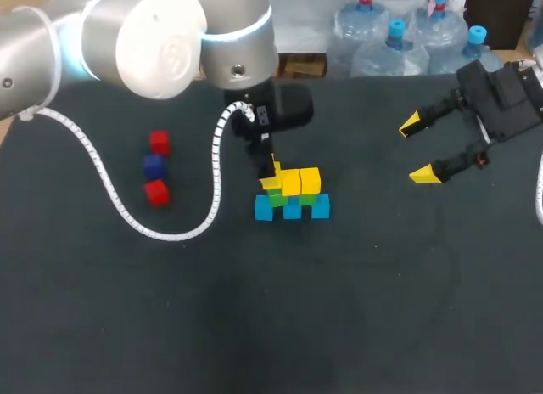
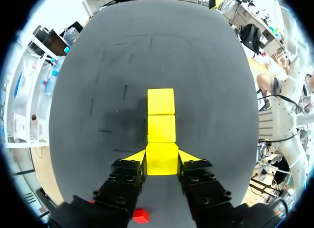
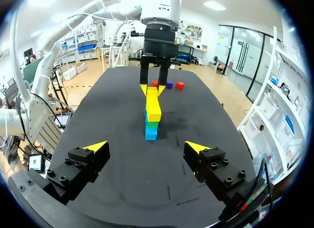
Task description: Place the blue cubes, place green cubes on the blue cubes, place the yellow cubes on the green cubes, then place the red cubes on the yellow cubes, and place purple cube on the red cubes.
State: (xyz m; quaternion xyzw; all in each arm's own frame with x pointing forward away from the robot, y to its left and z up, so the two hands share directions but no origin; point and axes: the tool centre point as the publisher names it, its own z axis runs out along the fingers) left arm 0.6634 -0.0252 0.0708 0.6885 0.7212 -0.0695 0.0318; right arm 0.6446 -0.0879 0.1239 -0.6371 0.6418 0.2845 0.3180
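Note:
Three blue cubes (image 1: 292, 210) form a row mid-table, with green cubes (image 1: 277, 199) on them. Two yellow cubes (image 1: 301, 182) lie on the green layer. A third yellow cube (image 2: 162, 158) is in line with them at the row's left end, and my left gripper (image 2: 162, 159) is shut on it from above (image 1: 271, 177). Seen end-on in the right wrist view, the stack (image 3: 152, 121) stands ahead of my right gripper (image 3: 147, 147). That gripper (image 1: 417, 149) hangs open at the right, holding nothing. Two red cubes (image 1: 159, 142) (image 1: 156, 193) and a purple cube (image 1: 153, 166) lie at the left.
My left arm's white cable (image 1: 102, 177) loops over the table between the loose cubes and the stack. One red cube (image 2: 141, 215) shows under the left gripper's body.

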